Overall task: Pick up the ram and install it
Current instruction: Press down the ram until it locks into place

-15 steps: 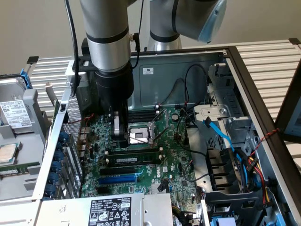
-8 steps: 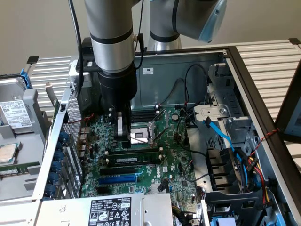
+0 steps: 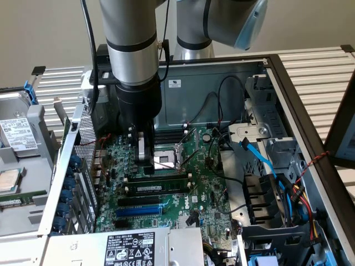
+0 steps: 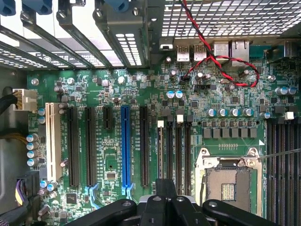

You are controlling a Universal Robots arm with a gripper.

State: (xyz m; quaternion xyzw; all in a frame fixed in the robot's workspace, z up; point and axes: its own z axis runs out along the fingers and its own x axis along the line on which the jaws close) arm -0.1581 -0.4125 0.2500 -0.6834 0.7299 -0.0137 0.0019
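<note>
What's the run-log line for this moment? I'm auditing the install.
gripper: over motherboard, beside CPU socket | ram: on board, close to gripper | seated: cannot tell

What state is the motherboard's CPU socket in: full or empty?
Empty. The socket shows its bare dark contact field inside the metal frame, with no chip or cooler seated on it.

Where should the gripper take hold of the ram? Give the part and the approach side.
Take the ram by its upper long edge, near the middle, coming straight down. It stands on edge on the motherboard with slots close alongside, so probably just its thin top is free.
</note>
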